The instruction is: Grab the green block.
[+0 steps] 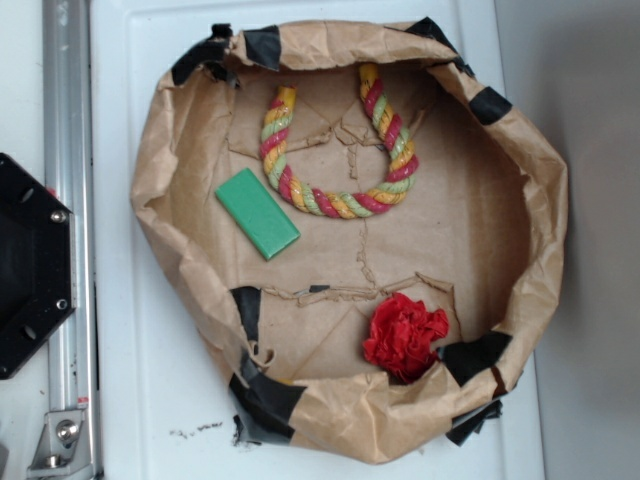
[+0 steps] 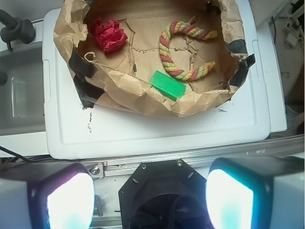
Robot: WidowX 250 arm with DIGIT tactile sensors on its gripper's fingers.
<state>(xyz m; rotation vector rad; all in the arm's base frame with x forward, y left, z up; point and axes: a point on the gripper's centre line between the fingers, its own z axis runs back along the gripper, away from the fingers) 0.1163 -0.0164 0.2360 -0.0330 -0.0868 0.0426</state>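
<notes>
Fingers (image 2: 70,202) spread wide and empty, well back from the paper basket (image 1: 545,200); reaching hasn't begun (my reading), and next comes descending over the green block (image 1: 257,212) beside the basket's left wall, near the rope (image 1: 340,150).

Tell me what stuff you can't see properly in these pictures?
- Gripper: absent from exterior view; in wrist view its fingers are blurred and cut off by the bottom edge.
- Green block: near edge hidden by the paper wall, wrist view.
- Red paper ball: underside hidden, exterior view.

Ext cam overhead; wrist cam farther, oblique; both see paper bowl (image 1: 545,215).
</notes>
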